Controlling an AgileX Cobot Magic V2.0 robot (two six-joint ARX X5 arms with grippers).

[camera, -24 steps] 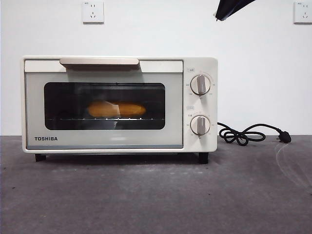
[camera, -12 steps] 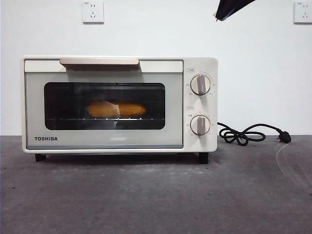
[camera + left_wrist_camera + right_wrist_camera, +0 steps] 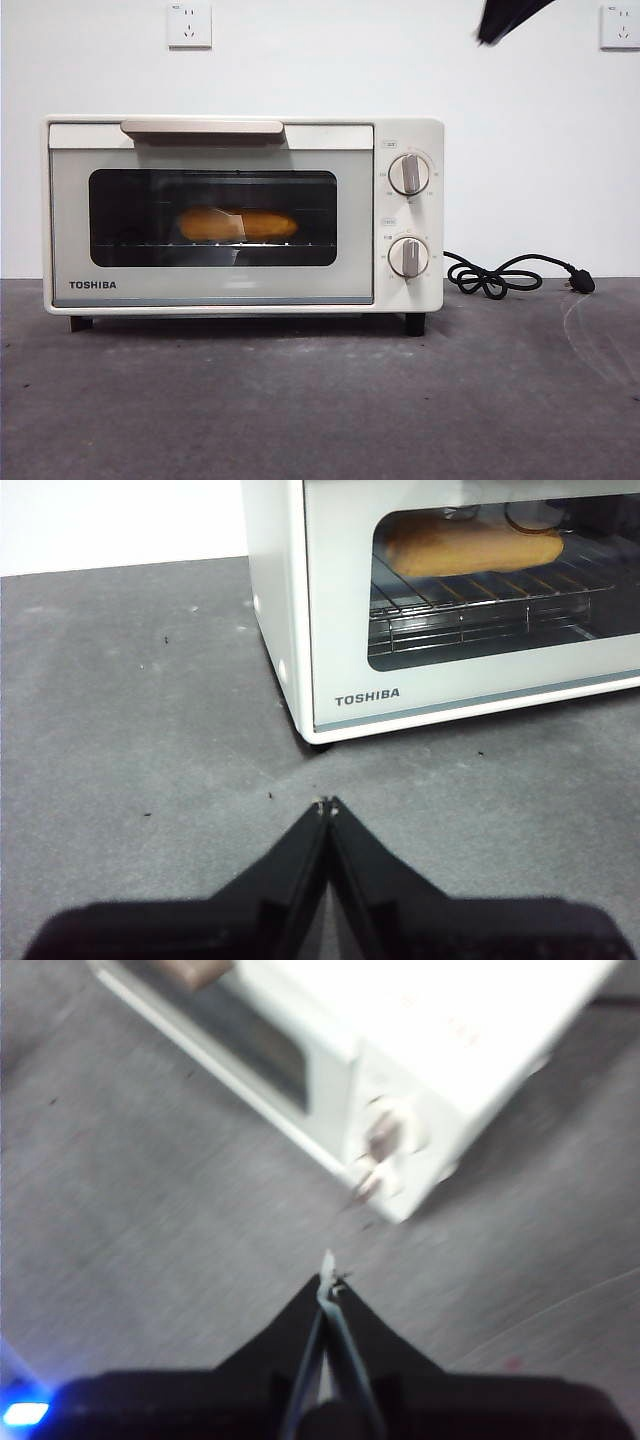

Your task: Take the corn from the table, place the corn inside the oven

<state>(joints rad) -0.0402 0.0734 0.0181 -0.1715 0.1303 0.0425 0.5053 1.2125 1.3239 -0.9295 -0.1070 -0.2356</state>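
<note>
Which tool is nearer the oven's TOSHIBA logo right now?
Left, as far as I can judge. The left tool is held low above the table, back from the logo. The right tool hangs higher, off the knob end.

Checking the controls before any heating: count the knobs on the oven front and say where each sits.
2. Both are on the oven's panel beside the glass door: the upper knob near the top, the lower knob directly beneath it. No others show.

Open table in front, oven shut

The oven stands at the back of the table with its glass door closed over the corn on the rack; the coiled cord lies to one side, beside the knobs.
</note>
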